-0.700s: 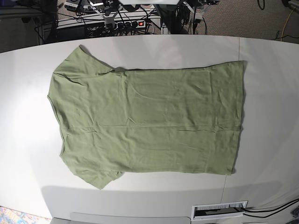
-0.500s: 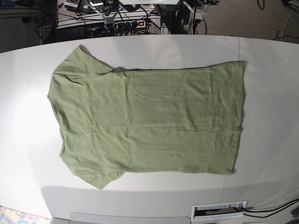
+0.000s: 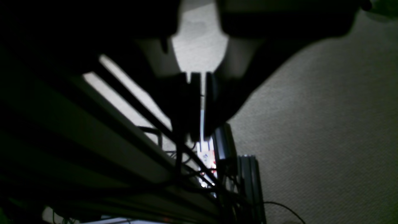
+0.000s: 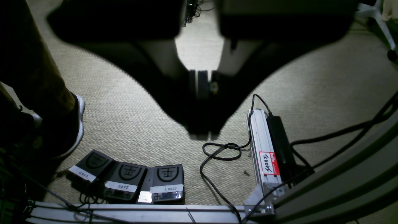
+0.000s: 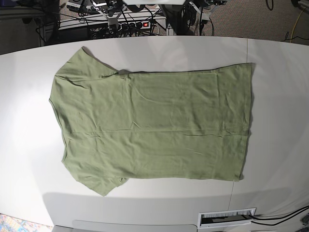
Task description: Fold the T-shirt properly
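The sage-green T-shirt (image 5: 154, 125) lies spread flat on the white table (image 5: 275, 96), collar end to the left, hem to the right, sleeves at top left and bottom left. Both grippers show at the top edge of the base view. In the left wrist view my left gripper (image 3: 201, 133) hangs over carpet and frame beams, its jaws together, holding nothing. In the right wrist view my right gripper (image 4: 202, 135) hangs over the carpet floor, jaws together and empty. The T-shirt is out of view in both wrist views.
Foot pedals (image 4: 130, 180), an aluminium rail (image 4: 264, 155), cables and a person's shoe (image 4: 74, 124) lie on the floor below the right gripper. A power strip (image 5: 137, 25) sits behind the table. A white slotted vent (image 5: 227, 218) sits at the front edge.
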You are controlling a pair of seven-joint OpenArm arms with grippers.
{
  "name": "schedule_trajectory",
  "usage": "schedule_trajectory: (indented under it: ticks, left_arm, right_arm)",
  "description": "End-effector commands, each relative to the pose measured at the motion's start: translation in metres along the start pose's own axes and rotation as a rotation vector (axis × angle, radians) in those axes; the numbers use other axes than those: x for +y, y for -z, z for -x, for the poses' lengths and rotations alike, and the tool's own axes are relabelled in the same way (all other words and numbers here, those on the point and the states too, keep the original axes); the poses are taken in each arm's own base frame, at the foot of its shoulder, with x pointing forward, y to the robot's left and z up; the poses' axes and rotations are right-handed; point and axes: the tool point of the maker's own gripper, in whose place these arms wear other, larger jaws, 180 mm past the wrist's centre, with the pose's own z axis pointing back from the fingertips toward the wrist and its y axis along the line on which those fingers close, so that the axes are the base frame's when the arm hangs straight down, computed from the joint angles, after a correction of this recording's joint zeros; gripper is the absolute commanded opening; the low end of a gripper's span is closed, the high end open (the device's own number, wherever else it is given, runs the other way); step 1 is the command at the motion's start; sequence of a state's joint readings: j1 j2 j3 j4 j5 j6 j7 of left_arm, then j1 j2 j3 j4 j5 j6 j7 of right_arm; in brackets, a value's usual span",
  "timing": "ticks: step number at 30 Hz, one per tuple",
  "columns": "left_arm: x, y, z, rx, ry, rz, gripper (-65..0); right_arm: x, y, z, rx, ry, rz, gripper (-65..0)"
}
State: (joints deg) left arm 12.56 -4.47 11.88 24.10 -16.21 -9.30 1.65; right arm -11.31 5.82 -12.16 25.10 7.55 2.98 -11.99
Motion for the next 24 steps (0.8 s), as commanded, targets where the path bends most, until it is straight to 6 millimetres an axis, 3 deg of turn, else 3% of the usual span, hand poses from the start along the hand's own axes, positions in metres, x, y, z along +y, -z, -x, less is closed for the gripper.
schedule_trajectory:
  ticks: [1,10,13,19,24]
  left_arm:
    - [-0.001,-0.001,0.005,0.0,-0.01,0.012,-65.0]
    - [-0.002,-0.003,0.01,-0.016,-0.015,0.012,-65.0]
    - [0.0,-0.003,0.012,-0.012,-0.014,0.01,-65.0]
    - [0.006,-0.009,0.039,0.035,0.045,0.003,-65.0]
    - [0.016,-0.026,0.059,0.025,0.063,-0.004,-65.0]
  right_arm:
    - [-0.005,-0.001,0.002,0.004,-0.003,0.005,-65.0]
    - [-0.005,-0.001,0.004,0.006,-0.003,0.005,-65.0]
    - [-0.005,-0.001,0.014,0.02,-0.004,0.004,-65.0]
    - [-0.007,-0.005,0.049,0.078,-0.047,0.011,-65.0]
    - [-0.019,-0.01,0.077,0.125,-0.093,0.001,-65.0]
